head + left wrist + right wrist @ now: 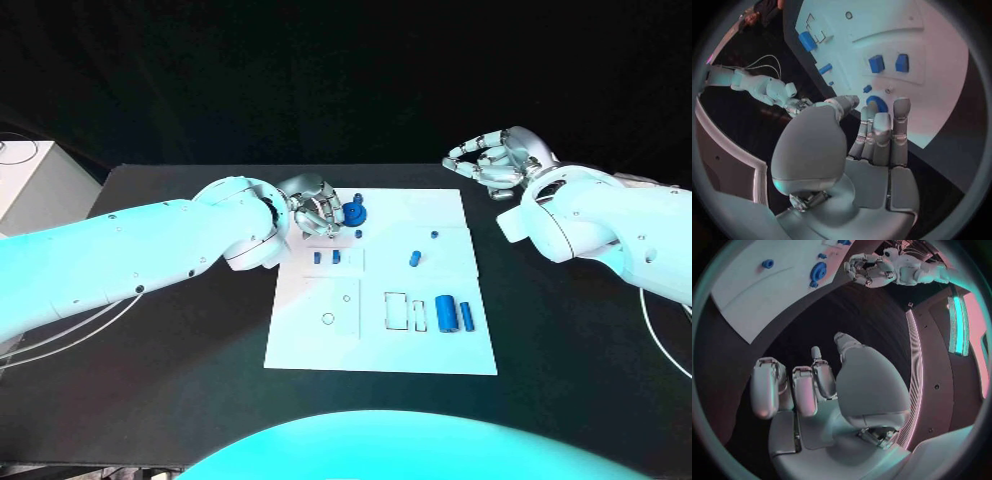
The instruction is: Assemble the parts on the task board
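Head view first: the left hand (312, 212) sits at the far left corner of the task board (378, 345), fingers drawn close together and reaching toward a round blue part (353, 212). From the left wrist view, those fingertips (881, 122) stand just in front of the round blue part (877, 105), and whether they actually touch it I cannot tell; nothing is plainly gripped. Just beyond, two square blue parts (326, 257) stand side by side near the board's left edge. A small blue peg (415, 258) lies toward the middle of the board, and two blue cylinders (453, 314) lie side by side near its right edge. Over on the other side, the right hand (495, 159) hangs beyond the board's far right corner, above the black tabletop (173, 400), fingers curled inward with nothing in them, well apart from every part.
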`<state>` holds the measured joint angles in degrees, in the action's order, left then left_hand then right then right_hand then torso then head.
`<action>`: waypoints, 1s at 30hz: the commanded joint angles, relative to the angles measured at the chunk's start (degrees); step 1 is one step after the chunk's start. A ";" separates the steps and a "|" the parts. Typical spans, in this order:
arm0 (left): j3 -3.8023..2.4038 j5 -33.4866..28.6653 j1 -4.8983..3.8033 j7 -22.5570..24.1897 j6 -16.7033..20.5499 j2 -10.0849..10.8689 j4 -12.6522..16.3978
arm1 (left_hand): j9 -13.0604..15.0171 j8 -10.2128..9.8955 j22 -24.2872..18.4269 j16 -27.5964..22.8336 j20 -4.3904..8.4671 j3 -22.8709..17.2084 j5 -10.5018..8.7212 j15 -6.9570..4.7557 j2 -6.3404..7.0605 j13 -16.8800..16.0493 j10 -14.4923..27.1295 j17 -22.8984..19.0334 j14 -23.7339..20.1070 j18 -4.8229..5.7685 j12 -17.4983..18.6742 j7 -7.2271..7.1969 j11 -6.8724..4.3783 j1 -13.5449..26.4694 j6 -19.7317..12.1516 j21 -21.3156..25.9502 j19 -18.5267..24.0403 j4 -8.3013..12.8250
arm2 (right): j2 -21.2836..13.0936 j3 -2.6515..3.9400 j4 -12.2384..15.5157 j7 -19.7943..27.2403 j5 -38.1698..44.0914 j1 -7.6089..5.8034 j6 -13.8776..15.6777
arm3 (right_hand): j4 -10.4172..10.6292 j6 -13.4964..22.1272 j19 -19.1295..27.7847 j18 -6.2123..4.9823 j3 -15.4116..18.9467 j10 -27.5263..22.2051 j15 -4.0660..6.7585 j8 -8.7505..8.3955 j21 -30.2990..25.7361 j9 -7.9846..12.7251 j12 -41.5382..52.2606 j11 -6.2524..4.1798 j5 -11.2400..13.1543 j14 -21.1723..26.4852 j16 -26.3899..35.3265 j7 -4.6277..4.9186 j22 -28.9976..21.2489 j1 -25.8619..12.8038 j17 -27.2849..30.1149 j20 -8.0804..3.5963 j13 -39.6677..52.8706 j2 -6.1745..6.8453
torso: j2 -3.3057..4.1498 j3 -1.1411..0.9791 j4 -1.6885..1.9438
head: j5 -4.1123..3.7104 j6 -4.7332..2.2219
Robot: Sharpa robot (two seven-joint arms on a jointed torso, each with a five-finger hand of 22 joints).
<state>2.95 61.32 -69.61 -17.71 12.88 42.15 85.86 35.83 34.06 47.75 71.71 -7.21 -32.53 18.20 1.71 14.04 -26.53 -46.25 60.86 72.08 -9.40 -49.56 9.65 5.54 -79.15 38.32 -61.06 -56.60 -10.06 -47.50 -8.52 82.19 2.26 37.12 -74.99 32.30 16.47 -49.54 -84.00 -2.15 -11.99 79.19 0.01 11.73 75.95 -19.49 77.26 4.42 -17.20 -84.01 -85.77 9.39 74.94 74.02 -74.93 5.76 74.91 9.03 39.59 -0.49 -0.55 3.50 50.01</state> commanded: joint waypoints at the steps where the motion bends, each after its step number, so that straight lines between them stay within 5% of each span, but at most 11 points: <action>1: 0.48 7.23 0.21 11.11 3.84 -1.40 -1.38 | -2.28 -1.39 -1.50 -1.28 -0.36 -1.15 -0.48 0.41 0.81 2.05 1.47 -2.71 -2.62 -0.83 1.87 0.31 0.33 -1.82 -0.45 1.31 2.26 2.09 | 0.08 0.01 -0.03 1.09 -0.06 0.03 -0.69 | -0.04 0.59 0.42 -1.49 -0.74 -2.40 0.00 0.38 -2.15 -0.08 -2.79 0.00 -0.30 -2.99 1.01 -0.06 4.90 -0.41 -3.63 0.06 1.24 0.04 | 0.03 0.09 -0.08 | -0.23 -0.22; 7: 2.02 17.62 0.57 16.57 4.93 -4.49 -4.89 | -5.97 -3.13 -1.88 -3.94 -0.88 -1.53 -0.81 0.87 2.01 5.84 3.49 -8.84 -7.28 -1.08 5.37 0.35 0.97 -2.00 -0.22 1.71 4.41 4.11 | 0.13 0.01 -0.14 2.23 -0.11 0.03 -0.09 | -0.10 1.06 4.17 -3.36 -2.39 -8.41 0.07 0.86 -12.21 -0.20 -10.78 -0.05 -0.36 -0.85 4.94 -0.08 -1.26 -0.16 2.37 0.00 -6.39 0.56 | -0.02 0.10 -0.02 | -0.86 -1.10; 12: 2.70 23.88 0.65 17.72 4.09 -6.08 -6.84 | -9.29 -5.00 -1.46 -4.76 -1.37 -0.97 -0.94 1.35 2.34 8.84 4.45 -12.60 -9.72 -1.10 7.82 -0.90 1.53 -1.71 0.39 1.61 5.40 5.62 | 0.15 0.01 -0.24 2.74 -0.11 0.03 0.21 | -0.10 1.19 4.43 -3.50 -2.86 -9.93 0.09 0.99 -13.30 -0.24 -12.89 -0.07 -0.46 -0.64 5.44 -0.08 -1.94 -0.16 2.90 -0.02 -8.54 0.68 | 0.01 0.12 0.06 | -1.13 -1.66; 17: 2.96 27.35 0.68 17.40 3.37 -7.13 -7.90 | -11.56 -6.53 -1.49 -6.12 -1.60 0.43 -1.15 1.47 2.32 11.07 5.82 -17.04 -12.35 -1.13 9.80 -1.73 1.67 -1.13 0.88 1.95 5.94 6.31 | 0.16 0.01 -0.22 2.94 -0.10 0.03 0.38 | -0.11 1.27 4.52 -3.56 -3.13 -10.69 0.10 1.06 -13.83 -0.26 -13.97 -0.07 -0.53 -0.54 5.70 -0.08 -2.26 -0.15 3.17 -0.03 -9.66 0.74 | 0.00 0.08 0.06 | -1.24 -2.00; 30: 3.11 30.79 0.68 13.70 -2.40 -9.57 -10.34 | -15.58 -9.59 -1.77 -4.90 -1.75 4.43 -1.69 1.51 1.28 15.20 8.17 -20.99 -13.41 -1.16 12.59 -2.21 1.82 -1.27 3.98 2.77 6.19 6.21 | 0.20 0.01 -0.14 3.07 -0.10 0.03 0.56 | -0.09 1.46 4.68 -3.70 -3.80 -13.49 0.11 1.25 -15.03 -0.31 -17.98 -0.08 -0.61 -0.37 6.19 -0.07 -2.99 -0.27 3.62 -0.05 -13.76 0.97 | 0.00 -0.01 -0.04 | -1.30 -2.15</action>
<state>6.08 89.53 -68.93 -2.76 13.83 32.88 75.70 20.32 24.72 46.03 66.67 -8.91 -28.36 16.66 3.28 15.72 -11.41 -38.39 39.97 58.95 -9.72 -37.26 7.44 7.48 -80.45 42.05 -58.52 -50.66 -3.82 -47.35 -8.52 81.98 4.31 36.89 -74.99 32.75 16.44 -48.50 -79.80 -4.87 -15.53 66.06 0.01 12.63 61.12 -19.75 59.56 4.39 -17.43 -84.02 -79.87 9.20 72.03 73.80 -71.33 5.65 61.39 9.29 39.59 -0.47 -0.58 2.25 47.87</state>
